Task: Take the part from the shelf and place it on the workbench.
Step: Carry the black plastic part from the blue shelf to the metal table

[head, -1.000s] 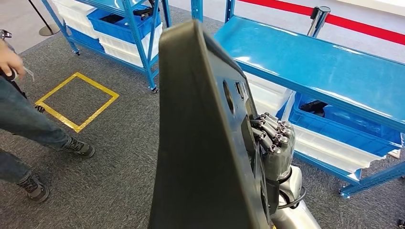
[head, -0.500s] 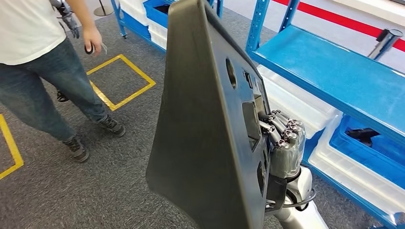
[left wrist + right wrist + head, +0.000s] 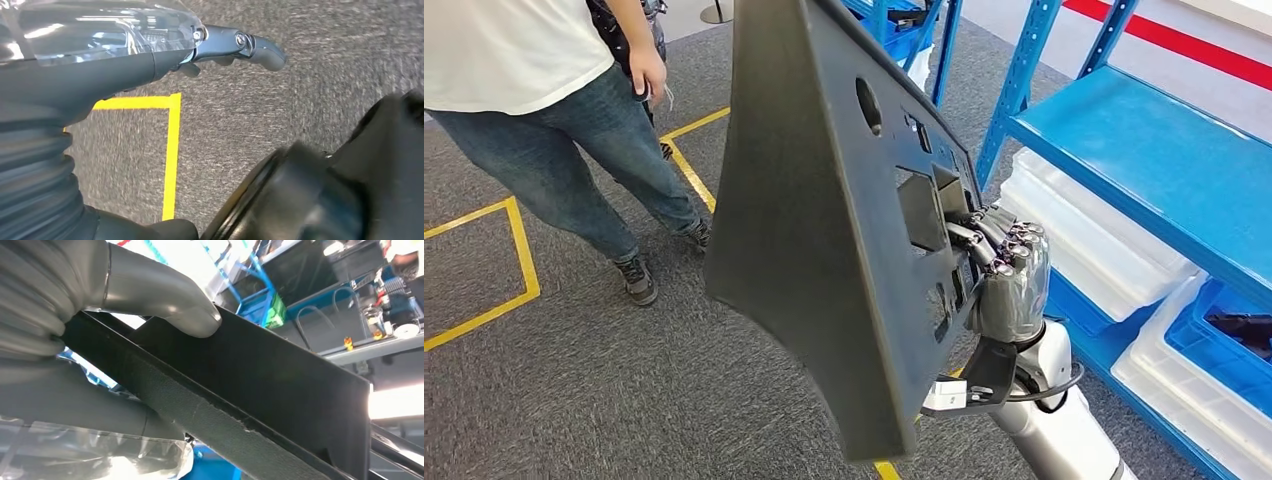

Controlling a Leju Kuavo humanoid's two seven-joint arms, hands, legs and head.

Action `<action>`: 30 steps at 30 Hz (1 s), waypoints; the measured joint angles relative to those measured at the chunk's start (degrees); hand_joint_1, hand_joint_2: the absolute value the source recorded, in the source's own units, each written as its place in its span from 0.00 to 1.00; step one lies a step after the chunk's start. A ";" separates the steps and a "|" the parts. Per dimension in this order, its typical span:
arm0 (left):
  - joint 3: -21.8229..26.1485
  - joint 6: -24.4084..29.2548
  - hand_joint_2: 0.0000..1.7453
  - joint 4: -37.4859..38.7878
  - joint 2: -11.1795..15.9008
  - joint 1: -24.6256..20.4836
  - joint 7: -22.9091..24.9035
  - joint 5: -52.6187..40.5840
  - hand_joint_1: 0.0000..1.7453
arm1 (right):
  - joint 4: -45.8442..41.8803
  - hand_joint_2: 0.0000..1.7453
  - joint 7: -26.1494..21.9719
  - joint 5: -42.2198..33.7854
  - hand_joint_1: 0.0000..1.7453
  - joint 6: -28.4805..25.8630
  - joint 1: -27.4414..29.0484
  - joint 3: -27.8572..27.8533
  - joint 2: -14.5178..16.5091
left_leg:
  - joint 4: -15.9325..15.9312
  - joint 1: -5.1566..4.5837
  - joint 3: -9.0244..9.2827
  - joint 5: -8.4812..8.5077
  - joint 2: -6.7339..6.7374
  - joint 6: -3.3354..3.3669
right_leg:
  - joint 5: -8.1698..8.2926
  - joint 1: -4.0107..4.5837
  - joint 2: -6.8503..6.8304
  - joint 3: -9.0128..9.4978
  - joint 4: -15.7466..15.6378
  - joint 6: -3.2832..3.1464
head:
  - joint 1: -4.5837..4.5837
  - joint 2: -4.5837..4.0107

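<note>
— So how far along is it, by your reckoning?

— Roughly halfway, I'd judge. The part (image 3: 824,230), a large dark panel with cut-outs, is off the shelf (image 3: 1164,160) and held upright in front of the robot, in the middle of the head view, with the blue shelf off to the right. The right hand (image 3: 1004,280) grips it — fingers curled over the panel's right edge, and in the right wrist view the thick thumb (image 3: 185,315) presses flat on its dark face. What's left is the carry and the setting down.

— And the workbench?

— I can't pick one out for certain. The right wrist view has some cluttered surfaces far behind the panel, but they're too small and washed out to name.

— The left hand?

— It hangs over the grey carpet (image 3: 574,400) near a yellow floor line (image 3: 172,150). One dark finger (image 3: 250,45) sticks out with nothing on it, yet the rest of the left hand (image 3: 125,55) is hidden, so whether it's spread or curled I cannot tell.

— Anything else hidden?

— The panel's top edge is cut off and it blocks much of the floor ahead. A person (image 3: 554,110) stands at the far left, close by — worth watching.
</note>
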 joint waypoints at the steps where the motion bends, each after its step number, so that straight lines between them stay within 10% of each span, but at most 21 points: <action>1: 0.03 0.23 1.00 0.00 -0.06 -0.01 -0.06 0.04 0.00 | 0.11 1.00 -0.13 -0.15 0.97 0.00 -0.19 0.03 -0.06 | -4.01 0.03 2.17 1.29 1.41 -0.18 | -0.18 0.04 -0.59 0.11 0.07 0.26 | -0.20 0.00; 3: 0.07 0.51 1.00 0.00 -0.28 -0.11 -0.02 0.06 0.00 | 0.31 1.00 -0.42 -0.27 0.97 0.00 -0.63 0.07 -0.15 | -9.23 -0.18 4.69 2.65 3.13 0.17 | -0.52 0.34 -1.51 0.18 0.32 0.82 | -0.25 0.00; 6: 0.08 0.84 1.00 0.00 -0.49 -0.18 0.06 -0.27 0.00 | 0.68 1.00 -1.68 -0.67 0.97 0.00 -0.84 0.24 -0.07 | -10.03 -0.80 4.47 2.76 1.73 1.48 | -0.76 0.37 -2.82 0.36 0.24 1.61 | 0.22 0.00; 8: 0.08 1.06 1.00 0.00 -0.58 -0.20 -0.04 -0.56 0.00 | 0.83 1.00 -2.71 -1.17 0.97 -0.01 -0.82 0.28 0.08 | -10.19 -0.78 4.42 2.97 0.40 2.26 | -2.20 0.14 -1.26 -0.11 1.75 2.01 | 0.37 0.00; 13: 0.08 1.13 1.00 0.00 -0.69 -0.47 0.25 -0.73 0.00 | 1.25 1.00 -4.39 -1.84 0.97 -0.02 -0.01 -0.10 0.52 | -10.23 -0.92 4.20 3.31 -3.48 3.18 | -7.93 0.35 3.32 -7.62 16.67 1.72 | 2.05 0.00; 17: 0.08 1.09 1.00 0.00 -0.72 -0.49 0.41 -0.84 0.00 | 1.49 1.00 -5.08 -2.09 0.97 -0.02 0.18 -0.40 1.15 | -10.14 -0.93 4.13 3.60 -6.84 3.01 | -1.04 0.45 6.79 -2.88 5.13 1.06 | 2.81 0.00; 21: 0.09 1.13 1.00 0.02 -0.71 -0.40 1.02 -1.00 0.00 | 1.57 1.00 -6.15 -2.61 0.97 -0.02 0.54 -1.11 1.97 | -10.37 -0.53 3.28 4.40 -9.35 1.71 | -0.08 0.54 7.85 -1.01 0.70 0.68 | 2.69 0.00; 24: 0.10 1.39 1.00 0.08 -0.61 -0.06 1.94 -1.23 0.00 | 1.57 1.00 -6.49 -2.55 0.97 -0.02 0.77 -1.47 2.81 | -7.36 -0.97 1.92 2.41 -5.22 1.15 | 0.39 0.07 5.59 -0.48 -0.03 -0.15 | 1.87 0.00; 27: 0.10 1.75 1.00 0.09 -0.67 -0.11 2.64 -1.62 0.00 | 1.58 1.00 -6.56 -2.18 0.97 -0.02 1.44 -1.90 3.35 | 3.10 -0.76 -2.57 -2.51 -1.39 0.84 | 0.30 0.27 2.93 -0.27 -0.08 -0.51 | 0.72 0.00; 30: 0.10 2.42 1.00 0.09 -0.70 -0.10 2.64 -1.84 0.00 | 1.58 1.00 -6.72 -1.89 0.97 -0.02 1.79 -2.04 3.81 | 2.06 0.07 -1.52 -0.80 -0.35 0.28 | 0.01 0.18 0.49 -0.10 -0.01 -0.28 | 0.17 0.00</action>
